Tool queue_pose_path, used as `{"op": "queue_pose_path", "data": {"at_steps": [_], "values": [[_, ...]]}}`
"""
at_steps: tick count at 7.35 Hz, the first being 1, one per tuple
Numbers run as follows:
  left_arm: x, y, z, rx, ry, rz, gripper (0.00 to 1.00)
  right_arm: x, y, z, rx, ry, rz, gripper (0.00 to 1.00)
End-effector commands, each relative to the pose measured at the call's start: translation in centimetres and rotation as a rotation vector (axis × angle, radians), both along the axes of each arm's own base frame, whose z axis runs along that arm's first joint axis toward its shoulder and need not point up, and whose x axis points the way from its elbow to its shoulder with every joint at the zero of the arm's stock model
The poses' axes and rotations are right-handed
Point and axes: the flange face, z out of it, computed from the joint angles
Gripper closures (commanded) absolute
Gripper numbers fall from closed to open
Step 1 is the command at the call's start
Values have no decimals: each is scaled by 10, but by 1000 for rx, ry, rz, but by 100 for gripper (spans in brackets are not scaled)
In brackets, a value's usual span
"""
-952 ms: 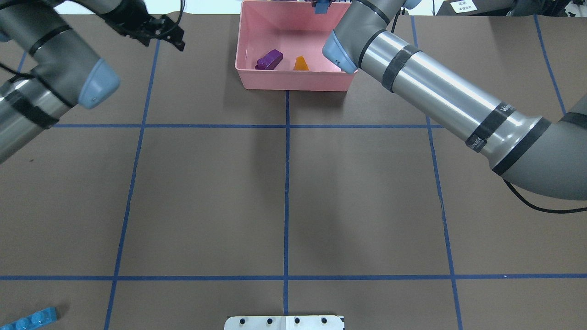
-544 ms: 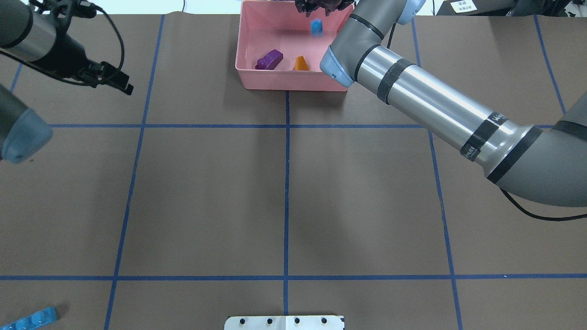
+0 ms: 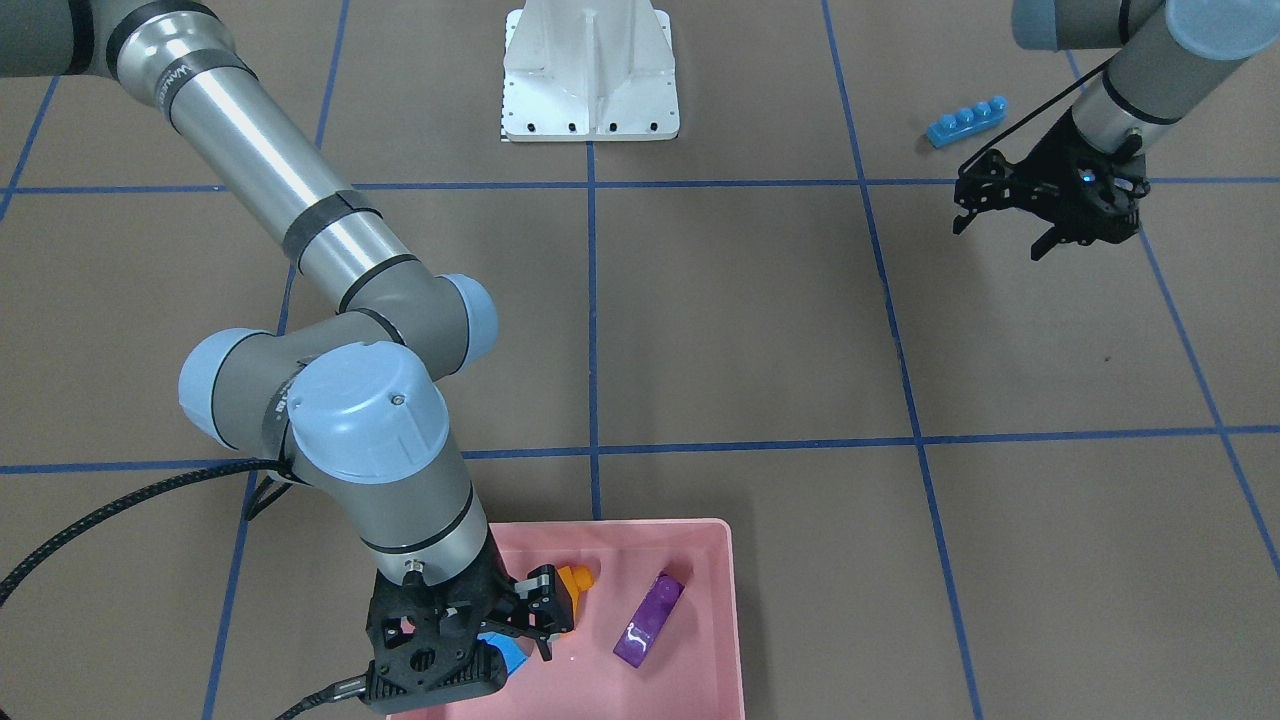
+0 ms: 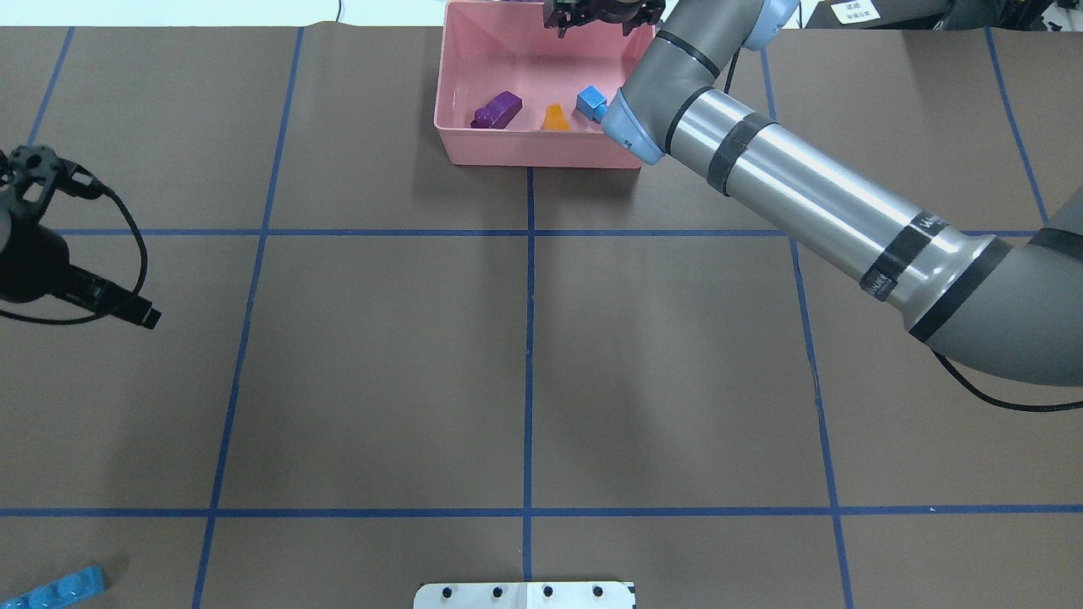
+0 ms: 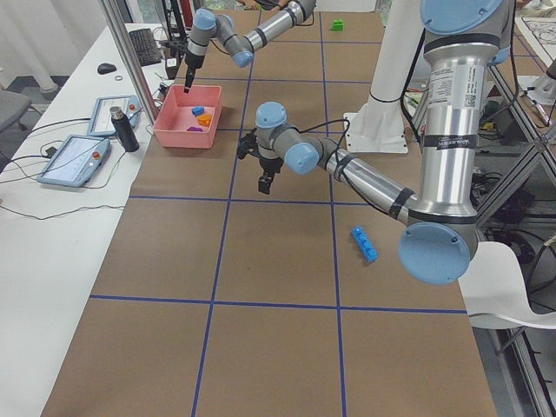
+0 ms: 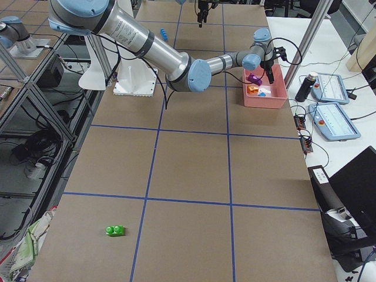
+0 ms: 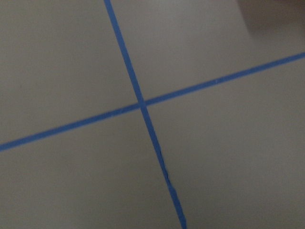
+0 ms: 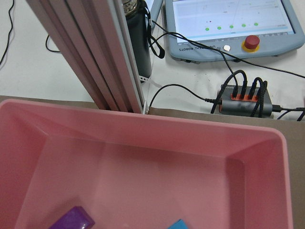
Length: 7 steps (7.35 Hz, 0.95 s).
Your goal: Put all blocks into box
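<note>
Overhead: right gripper [image 4: 601,15] hangs over the pink box [image 4: 541,154], fingers spread, empty; purple brick [image 4: 499,110], orange brick [image 4: 555,118], small light-blue brick [image 4: 590,103] lie inside. Front-facing: left gripper [image 3: 1003,228] spread too, above taped brown paper [image 3: 750,320], near the long light-blue brick [image 3: 966,120]. Right side: green brick [image 6: 114,230] well apart from the box. Right wrist: white bench [image 8: 190,71], touchscreen [image 8: 228,19], bottle [image 8: 138,43].

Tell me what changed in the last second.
The right gripper let go of the small light-blue block, which fell into the box beside the orange block. The left gripper swung back toward the long light-blue block. Those two and the purple block stayed.
</note>
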Motion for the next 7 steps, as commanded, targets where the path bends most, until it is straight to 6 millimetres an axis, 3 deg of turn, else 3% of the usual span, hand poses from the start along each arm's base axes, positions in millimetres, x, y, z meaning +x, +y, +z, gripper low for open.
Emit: {"op": "queue_pose_path", "data": {"at_steps": [1,3,4,5,7], "values": [[34,73,31,-1,-83,145,0,60,33,58,-63,-38,-52,0],[38,132,37,-14,-111,267,0,126,46,67,-150,-84,-89,1],[44,153,46,-28,-132,325,0,154,60,91,-200,-99,-104,0],[49,171,57,-41,-157,376,0,190,79,128,-233,-113,-100,0],[51,192,75,-51,-209,428,0,262,109,178,-268,-141,-82,0]]}}
